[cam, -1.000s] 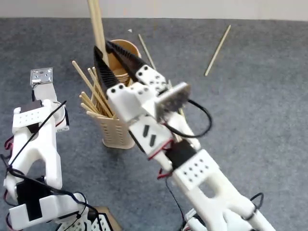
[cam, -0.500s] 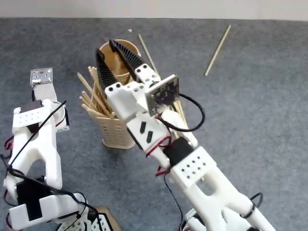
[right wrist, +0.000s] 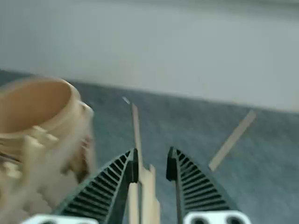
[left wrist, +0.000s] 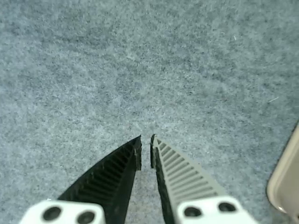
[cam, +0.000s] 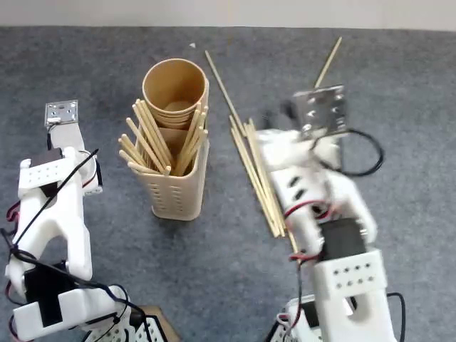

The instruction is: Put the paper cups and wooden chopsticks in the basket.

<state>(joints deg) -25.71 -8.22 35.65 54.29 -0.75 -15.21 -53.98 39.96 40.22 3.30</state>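
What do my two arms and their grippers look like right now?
Left arm and right arm: white plastic shells dotted with small holes, black motors, black cables, red wires. Left gripper: one black, one pale grey ribbed finger. Right gripper: two black ribbed fingers, all tapering to points.

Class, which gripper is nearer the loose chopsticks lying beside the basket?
Right. The right gripper is raised just to the right of the loose chopsticks; the left gripper sits over bare carpet on the basket's far side.
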